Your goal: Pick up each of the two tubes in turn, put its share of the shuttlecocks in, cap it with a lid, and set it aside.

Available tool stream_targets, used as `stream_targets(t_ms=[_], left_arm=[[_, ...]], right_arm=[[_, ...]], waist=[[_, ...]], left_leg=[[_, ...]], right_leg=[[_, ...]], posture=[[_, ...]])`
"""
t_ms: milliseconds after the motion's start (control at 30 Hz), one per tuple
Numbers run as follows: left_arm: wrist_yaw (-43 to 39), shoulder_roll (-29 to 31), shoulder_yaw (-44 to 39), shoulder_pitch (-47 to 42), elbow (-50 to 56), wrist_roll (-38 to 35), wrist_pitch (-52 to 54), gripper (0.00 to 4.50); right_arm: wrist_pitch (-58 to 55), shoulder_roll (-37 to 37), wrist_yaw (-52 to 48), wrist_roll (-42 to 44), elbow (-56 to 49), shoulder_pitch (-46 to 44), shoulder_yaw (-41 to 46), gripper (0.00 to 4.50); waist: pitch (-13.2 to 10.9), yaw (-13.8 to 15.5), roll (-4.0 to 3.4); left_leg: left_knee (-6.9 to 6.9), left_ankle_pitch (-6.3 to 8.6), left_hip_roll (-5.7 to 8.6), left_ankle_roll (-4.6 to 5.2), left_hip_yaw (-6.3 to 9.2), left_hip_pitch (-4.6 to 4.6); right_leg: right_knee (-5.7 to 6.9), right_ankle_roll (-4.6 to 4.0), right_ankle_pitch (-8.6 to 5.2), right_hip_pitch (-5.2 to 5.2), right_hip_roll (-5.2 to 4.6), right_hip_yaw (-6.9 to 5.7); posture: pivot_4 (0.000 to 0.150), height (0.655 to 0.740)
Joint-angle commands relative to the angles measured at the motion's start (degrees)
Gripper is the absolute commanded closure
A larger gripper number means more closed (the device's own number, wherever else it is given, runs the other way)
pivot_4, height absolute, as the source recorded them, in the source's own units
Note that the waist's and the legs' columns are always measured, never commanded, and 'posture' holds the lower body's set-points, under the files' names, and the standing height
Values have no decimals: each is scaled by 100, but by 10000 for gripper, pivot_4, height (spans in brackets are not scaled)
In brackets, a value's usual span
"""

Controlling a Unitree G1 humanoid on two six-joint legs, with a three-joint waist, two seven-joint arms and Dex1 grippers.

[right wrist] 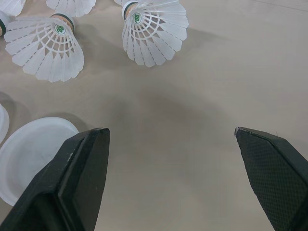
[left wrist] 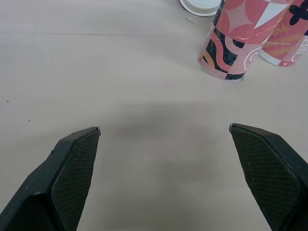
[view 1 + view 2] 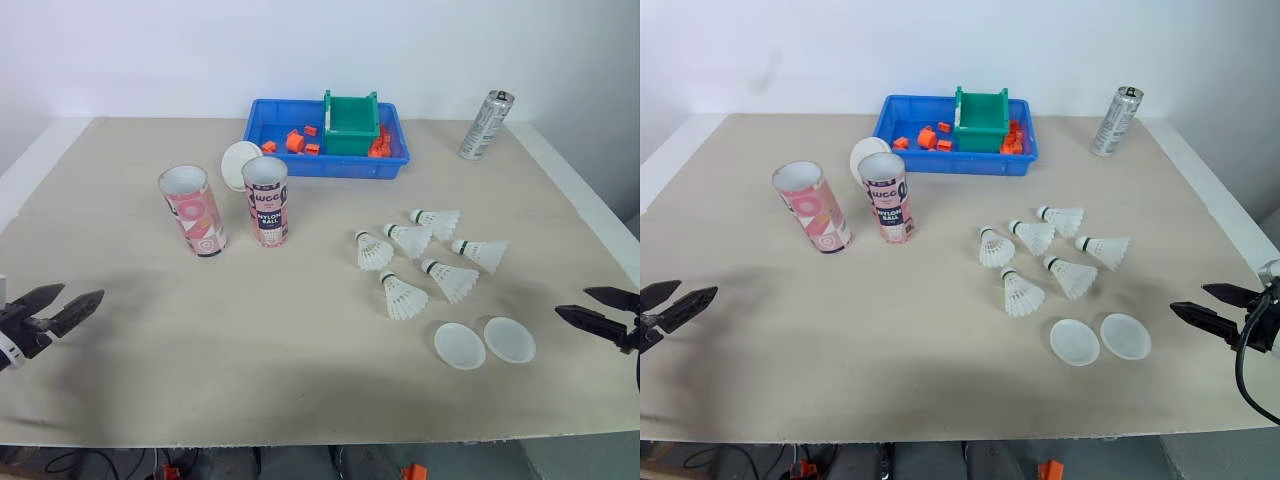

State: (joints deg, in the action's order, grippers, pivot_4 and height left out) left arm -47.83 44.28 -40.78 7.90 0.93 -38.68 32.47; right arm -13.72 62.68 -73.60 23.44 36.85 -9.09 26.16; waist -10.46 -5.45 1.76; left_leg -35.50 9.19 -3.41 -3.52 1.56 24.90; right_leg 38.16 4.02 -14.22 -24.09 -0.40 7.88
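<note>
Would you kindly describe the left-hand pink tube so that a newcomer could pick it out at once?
Start from the blue tray at the back. In front of its left end stand two pink tubes. Yours is the left tube, patterned with circles and swirls, while the right tube bears lettering.

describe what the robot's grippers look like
Both the left gripper and the right gripper have two matte black fingers. The fingers are wedge-shaped, taper to pointed tips, and have a fine cross-hatched texture on their inner faces. A thin black cable loops beside the right one.
</note>
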Motion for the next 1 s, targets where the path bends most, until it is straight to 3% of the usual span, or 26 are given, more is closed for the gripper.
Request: stream_targets(t_ms=[33, 767, 1000], left_arm=[[8, 157, -100, -80, -20, 18, -68, 0], [54, 85, -44, -230, 41, 94, -116, 0], [-134, 12, 101, -355, 30, 130, -419, 0]], right_arm=[[76, 116, -48, 20, 19, -85, 89, 379], [123, -7, -69, 31, -8, -87, 69, 379], [-155, -84, -54, 304, -683, -99, 214, 379]], waist=[[0, 0, 0], [0, -3, 0], [0, -7, 0]], left_leg=[[0, 0, 0, 0, 0, 0], [1, 0, 0, 0, -1, -25], [1, 0, 0, 0, -1, -26]], right_leg=[[0, 0, 0, 0, 0, 0], [0, 0, 0, 23, 0, 1], [0, 0, 0, 23, 0, 2]], posture=[[1500, 7275], [1500, 7275], [1500, 7275]])
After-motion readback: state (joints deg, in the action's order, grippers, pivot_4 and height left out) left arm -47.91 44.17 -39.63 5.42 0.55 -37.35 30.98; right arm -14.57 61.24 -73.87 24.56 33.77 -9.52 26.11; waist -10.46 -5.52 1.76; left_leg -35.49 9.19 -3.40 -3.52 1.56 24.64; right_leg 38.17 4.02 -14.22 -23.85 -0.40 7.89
